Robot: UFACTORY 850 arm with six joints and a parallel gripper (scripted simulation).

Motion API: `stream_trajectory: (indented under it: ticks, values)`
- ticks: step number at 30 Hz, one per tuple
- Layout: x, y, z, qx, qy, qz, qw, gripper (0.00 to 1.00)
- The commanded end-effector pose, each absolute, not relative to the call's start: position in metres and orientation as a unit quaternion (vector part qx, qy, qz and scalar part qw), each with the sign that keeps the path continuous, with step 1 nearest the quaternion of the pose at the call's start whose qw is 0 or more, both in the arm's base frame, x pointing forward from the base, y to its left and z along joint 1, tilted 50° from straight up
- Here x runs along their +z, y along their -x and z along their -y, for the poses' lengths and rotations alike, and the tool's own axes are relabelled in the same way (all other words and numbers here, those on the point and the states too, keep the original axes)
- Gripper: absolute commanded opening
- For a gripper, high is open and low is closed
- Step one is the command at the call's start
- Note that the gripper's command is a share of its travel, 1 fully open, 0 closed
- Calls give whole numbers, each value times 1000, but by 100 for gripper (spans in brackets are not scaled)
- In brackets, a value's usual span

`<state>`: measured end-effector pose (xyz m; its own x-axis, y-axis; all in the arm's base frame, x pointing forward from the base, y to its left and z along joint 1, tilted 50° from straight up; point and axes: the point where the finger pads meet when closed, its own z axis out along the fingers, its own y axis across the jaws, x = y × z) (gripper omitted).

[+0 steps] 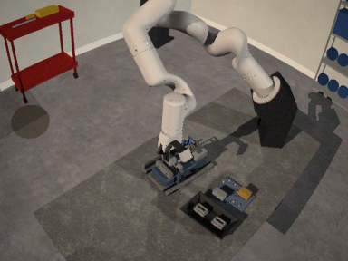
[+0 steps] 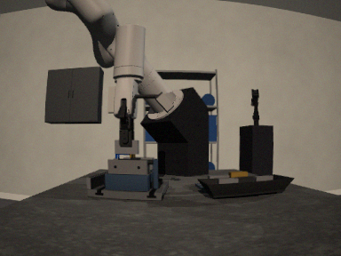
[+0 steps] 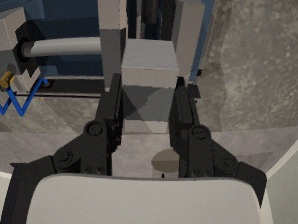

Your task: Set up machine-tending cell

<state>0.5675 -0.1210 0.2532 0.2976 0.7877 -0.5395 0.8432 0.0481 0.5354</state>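
- The aluminium blank (image 2: 126, 147) (image 3: 150, 62) is up in the air over the vise (image 1: 159, 178) (image 2: 128, 182) (image 3: 65, 70), with a gap beneath it in the exterior view; the top view mostly hides it.
- The gripper (image 2: 126, 137) (image 3: 147, 90) points down, its fingers partly open and closed on two opposite sides of that blank.
- In the wrist view, the blank appears over the opening between the fixed jaw (image 1: 164, 169) (image 2: 128, 166) (image 3: 189, 40), on the right, and the moving jaw (image 3: 113, 37), on the left.
- Blue hoses (image 1: 189, 140) (image 3: 21, 102) stand at the vise's other end, the far end in the exterior view.
- To the right of the vise sits the outfeed tray (image 1: 198, 220) (image 2: 244, 189), with two finished parts lying in it, pockets up in the top view: one left (image 1: 200, 208) (image 2: 228, 180), one right (image 1: 219, 222) (image 2: 265, 178).
- Just beyond the tray is the infeed plate (image 1: 234, 185), bearing a second aluminium blank (image 1: 219, 193) on the left and a brass blank (image 1: 245, 193) (image 2: 239, 174) on the right.
- Farther off, the arm (image 1: 145, 54) (image 2: 129, 51) reaches over from a dark pedestal (image 1: 276, 118) (image 2: 186, 148).
- A red cart (image 1: 63, 14) stands far left.
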Motion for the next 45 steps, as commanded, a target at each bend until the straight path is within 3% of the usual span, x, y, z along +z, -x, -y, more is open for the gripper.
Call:
stream_trajectory:
  ticks: [1,45]
  values:
    - [252,-569,122,-33,-689,-592,417,0]
    - [248,-572,126,-33,-689,-592,417,0]
